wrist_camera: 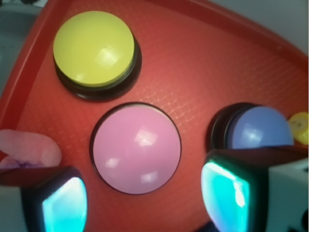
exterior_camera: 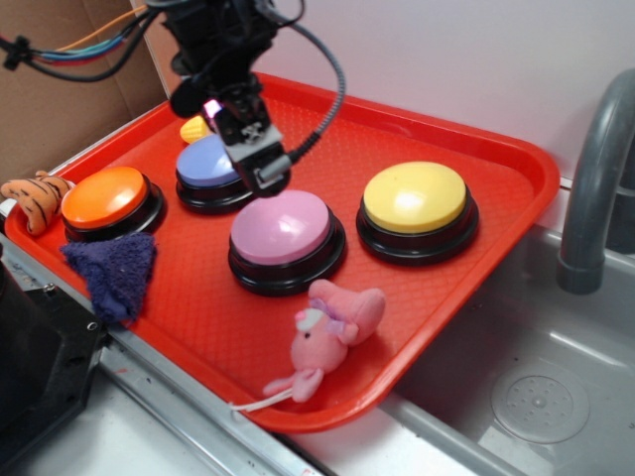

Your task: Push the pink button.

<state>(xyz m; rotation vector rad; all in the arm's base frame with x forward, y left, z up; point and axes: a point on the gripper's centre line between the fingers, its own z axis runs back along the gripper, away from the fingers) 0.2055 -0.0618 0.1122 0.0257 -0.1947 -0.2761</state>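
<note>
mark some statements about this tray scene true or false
1. The pink button sits between the blue button and the yellow button. True.
2. The tool is pressing the pink button. False: it hangs above the tray, near the blue button, and the wrist view shows the pink dome uncovered.
3. The tool's fingers are apart. True.
4. The plush toy lies on the orange button. False: it lies at the tray's near edge, by the pink button.

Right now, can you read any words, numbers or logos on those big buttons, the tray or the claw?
None can be read: the pink button, yellow button, blue button, orange button and red tray are plain.
The claw shows no readable marking.
</note>
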